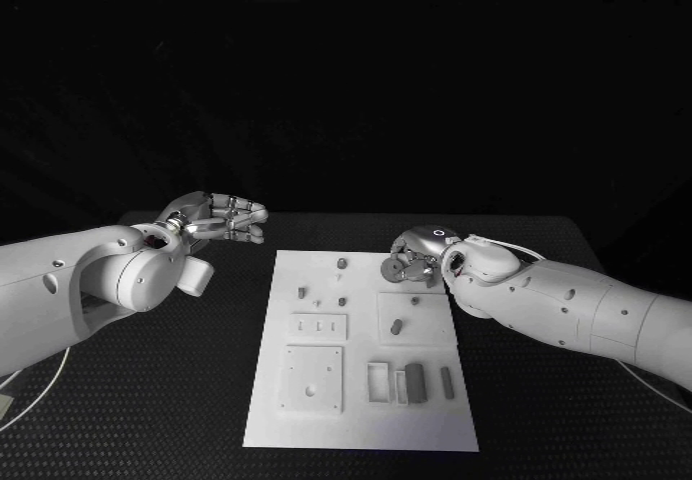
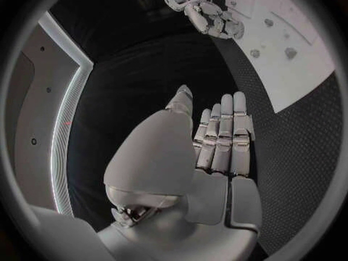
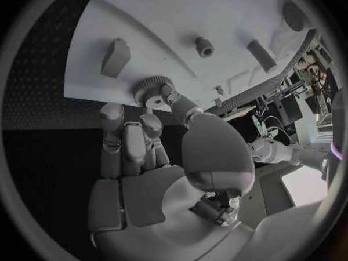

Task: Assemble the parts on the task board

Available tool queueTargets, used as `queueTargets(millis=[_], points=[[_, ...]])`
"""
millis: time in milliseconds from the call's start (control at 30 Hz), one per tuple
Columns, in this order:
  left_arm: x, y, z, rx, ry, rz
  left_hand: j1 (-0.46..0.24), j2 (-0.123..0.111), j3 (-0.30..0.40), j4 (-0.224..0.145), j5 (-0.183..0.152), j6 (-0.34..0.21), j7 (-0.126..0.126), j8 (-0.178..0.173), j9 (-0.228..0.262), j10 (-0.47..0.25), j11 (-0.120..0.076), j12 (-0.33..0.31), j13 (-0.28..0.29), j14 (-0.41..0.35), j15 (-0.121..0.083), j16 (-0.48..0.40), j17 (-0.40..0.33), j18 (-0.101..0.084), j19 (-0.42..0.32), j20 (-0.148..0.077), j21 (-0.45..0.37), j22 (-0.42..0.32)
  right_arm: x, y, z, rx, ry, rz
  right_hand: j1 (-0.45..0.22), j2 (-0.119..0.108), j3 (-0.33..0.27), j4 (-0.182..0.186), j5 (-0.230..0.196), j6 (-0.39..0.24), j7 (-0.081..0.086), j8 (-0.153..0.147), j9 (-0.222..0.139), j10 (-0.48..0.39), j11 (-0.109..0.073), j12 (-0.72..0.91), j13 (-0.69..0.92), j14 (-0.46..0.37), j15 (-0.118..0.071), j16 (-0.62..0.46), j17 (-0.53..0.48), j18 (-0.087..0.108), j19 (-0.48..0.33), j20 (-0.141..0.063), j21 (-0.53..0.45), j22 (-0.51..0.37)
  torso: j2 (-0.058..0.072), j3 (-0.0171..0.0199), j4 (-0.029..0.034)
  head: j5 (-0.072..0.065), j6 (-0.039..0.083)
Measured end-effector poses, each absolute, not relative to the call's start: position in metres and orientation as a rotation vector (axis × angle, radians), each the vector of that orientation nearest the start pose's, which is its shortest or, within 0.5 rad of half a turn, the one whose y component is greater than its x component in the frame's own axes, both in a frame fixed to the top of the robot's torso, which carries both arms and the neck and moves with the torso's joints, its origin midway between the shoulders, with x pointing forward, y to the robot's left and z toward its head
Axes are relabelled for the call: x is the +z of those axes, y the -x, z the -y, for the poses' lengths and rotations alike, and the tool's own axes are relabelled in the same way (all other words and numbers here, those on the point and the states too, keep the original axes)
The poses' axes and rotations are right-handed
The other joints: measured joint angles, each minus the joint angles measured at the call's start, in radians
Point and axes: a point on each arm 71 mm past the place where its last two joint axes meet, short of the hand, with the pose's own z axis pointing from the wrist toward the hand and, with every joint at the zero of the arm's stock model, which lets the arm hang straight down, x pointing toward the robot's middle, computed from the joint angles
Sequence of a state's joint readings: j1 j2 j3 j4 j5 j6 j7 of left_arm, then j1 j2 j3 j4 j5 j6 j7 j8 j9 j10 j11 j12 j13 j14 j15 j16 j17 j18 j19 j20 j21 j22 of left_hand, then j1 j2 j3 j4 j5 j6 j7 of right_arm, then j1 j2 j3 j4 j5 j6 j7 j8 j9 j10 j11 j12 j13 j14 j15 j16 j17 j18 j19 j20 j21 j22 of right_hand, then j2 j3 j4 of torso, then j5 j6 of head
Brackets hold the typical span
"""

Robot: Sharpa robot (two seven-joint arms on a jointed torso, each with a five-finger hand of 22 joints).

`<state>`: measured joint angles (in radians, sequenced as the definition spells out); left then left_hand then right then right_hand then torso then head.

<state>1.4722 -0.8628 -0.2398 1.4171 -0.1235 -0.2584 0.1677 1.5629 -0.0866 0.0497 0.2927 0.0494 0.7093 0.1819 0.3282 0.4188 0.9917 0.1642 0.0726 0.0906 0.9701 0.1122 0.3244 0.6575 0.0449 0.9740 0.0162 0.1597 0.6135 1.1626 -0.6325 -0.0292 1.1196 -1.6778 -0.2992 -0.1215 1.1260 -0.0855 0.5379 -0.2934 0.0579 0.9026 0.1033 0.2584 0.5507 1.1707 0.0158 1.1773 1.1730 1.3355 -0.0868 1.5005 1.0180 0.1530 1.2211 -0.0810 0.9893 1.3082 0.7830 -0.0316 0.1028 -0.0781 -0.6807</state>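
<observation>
At the upper right of the task board [image 1: 361,420], the right hand [image 1: 414,257] pinches a small gear [image 3: 150,90]. It could slip if tilted. The left hand [image 1: 216,217] holds nothing, fingers straight.

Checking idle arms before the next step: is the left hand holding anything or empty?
Empty. The left hand hovers over the black table beside the task board, fingers straight and together, nothing in them.

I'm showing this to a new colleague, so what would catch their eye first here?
Probably the right hand at the far right corner of the white task board, pinching a small toothed gear. Next, the left hand, hovering empty over the black table left of the board.
</observation>
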Motion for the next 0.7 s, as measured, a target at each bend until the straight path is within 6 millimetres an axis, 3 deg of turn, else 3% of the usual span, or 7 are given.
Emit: queueTargets(millis=[433, 700], points=[[-0.131, -0.526, -0.256, -1.251, 0.945, -1.604, 0.000, 0.000, 0.000, 0.000, 0.000, 0.000, 0.000, 0.000, -0.001, 0.000, 0.000, 0.000, 0.000, 0.000, 0.000, 0.000, 0.000, -0.002, 0.000, 0.000, 0.000, 0.000, -0.225, -0.543, 0.212, 0.329, 0.298, -1.607, 0.000, 0.000, -0.003, 0.002, 0.000, 0.004, -0.004, 0.004, 0.000, 0.000, 0.000, 0.004, 0.000, 0.000, 0.000, 0.000, 0.000, 0.000, -0.001, -0.001, 0.000, 0.000, -0.001, -0.0008, 0.0005, 0.000, -0.001], [-0.131, -0.526, -0.257, -1.250, 0.946, -1.603, 0.000, 0.000, 0.000, 0.000, 0.000, 0.000, 0.000, 0.000, -0.001, 0.000, 0.000, 0.000, 0.000, 0.000, 0.000, 0.000, 0.001, -0.006, 0.000, 0.000, 0.000, 0.000, -0.224, -0.534, 0.205, 0.349, 0.307, -1.576, -0.009, 0.000, -0.015, 0.012, -0.005, 0.009, -0.008, 0.020, 0.010, 0.007, -0.007, 0.008, 0.002, 0.001, -0.001, 0.000, 0.000, 0.000, -0.001, -0.001, 0.004, 0.000, -0.001, -0.0007, 0.0004, -0.001, 0.006]])
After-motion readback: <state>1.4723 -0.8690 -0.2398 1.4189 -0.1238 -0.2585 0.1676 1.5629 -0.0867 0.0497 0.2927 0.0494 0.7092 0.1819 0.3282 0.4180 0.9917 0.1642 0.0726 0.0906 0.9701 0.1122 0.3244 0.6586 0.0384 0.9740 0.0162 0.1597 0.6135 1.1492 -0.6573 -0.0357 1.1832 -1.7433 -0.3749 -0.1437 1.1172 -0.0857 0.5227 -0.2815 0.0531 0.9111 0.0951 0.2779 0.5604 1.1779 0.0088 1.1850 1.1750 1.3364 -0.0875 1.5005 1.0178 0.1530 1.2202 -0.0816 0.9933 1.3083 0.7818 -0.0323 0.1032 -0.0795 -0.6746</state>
